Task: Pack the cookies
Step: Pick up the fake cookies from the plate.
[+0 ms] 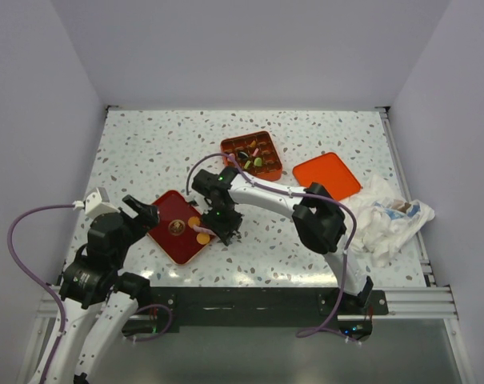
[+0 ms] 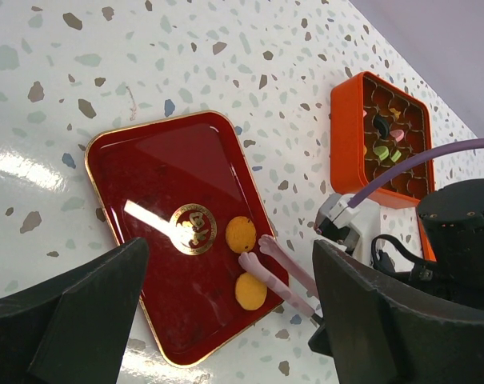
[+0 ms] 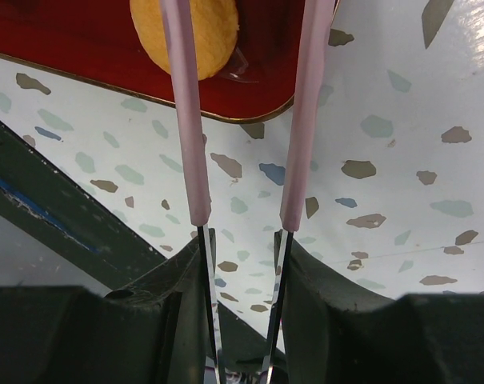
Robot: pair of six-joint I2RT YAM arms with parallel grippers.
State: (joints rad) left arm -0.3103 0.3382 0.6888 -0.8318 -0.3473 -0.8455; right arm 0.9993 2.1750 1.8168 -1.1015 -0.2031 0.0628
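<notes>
Your right gripper [image 3: 242,268] clamps tweezers [image 3: 183,120], tips apart; centre them astride the cookie [image 3: 218,36] before squeezing. Idle left gripper [image 2: 226,300]: wide.

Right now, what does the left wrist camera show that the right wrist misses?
Only the left wrist: the whole red tray, two orange cookies on it, the orange box, the open left claw. Only the right wrist: the right claw gripping the pink tongs at their metal ends, a dark rail past the table. Both: the tongs' pink tips, one orange cookie, the tray's rim, the speckled table.
</notes>
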